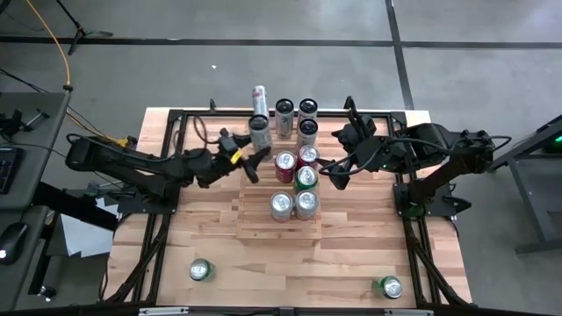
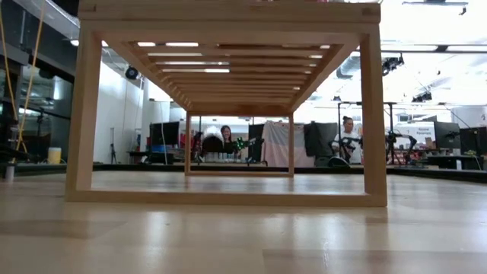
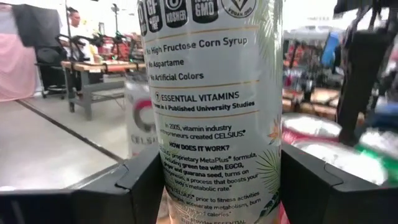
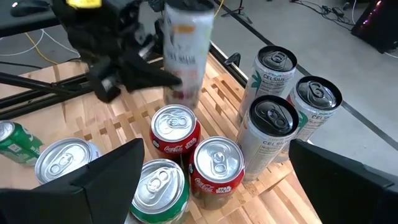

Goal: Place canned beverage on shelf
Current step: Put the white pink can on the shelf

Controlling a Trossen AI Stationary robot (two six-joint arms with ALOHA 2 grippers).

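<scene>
The canned beverage (image 1: pixel 260 132) is a tall white can, upright over the far left part of the slatted wooden shelf (image 1: pixel 255 215); it fills the left wrist view (image 3: pixel 214 93). My left gripper (image 1: pixel 255 147) reaches in from the table's left and is shut on it. My right gripper (image 1: pixel 339 145) hangs open high over the shelf's right side, its fingers (image 4: pixel 93 180) wide apart above the standing cans. The low view shows the shelf (image 2: pixel 228 23) only from below. My left gripper pinches the can's lower wall (image 3: pixel 174 180) between its two fingers (image 3: pixel 140 180), one on each opposite side. The fingers come in level from the table's left. The can stands upright in the hold (image 4: pixel 183 56); whether its base rests on the slats, I cannot tell.
On the shelf stand two red cans (image 1: pixel 285 165), a green one (image 1: pixel 306 177), two silver ones (image 1: pixel 281 205) and three tall white ones (image 1: pixel 307 132) at the far side. Another tall can (image 1: pixel 259 95) lies behind. Green cans (image 1: pixel 202 269) (image 1: pixel 386 286) stand near the front edge.
</scene>
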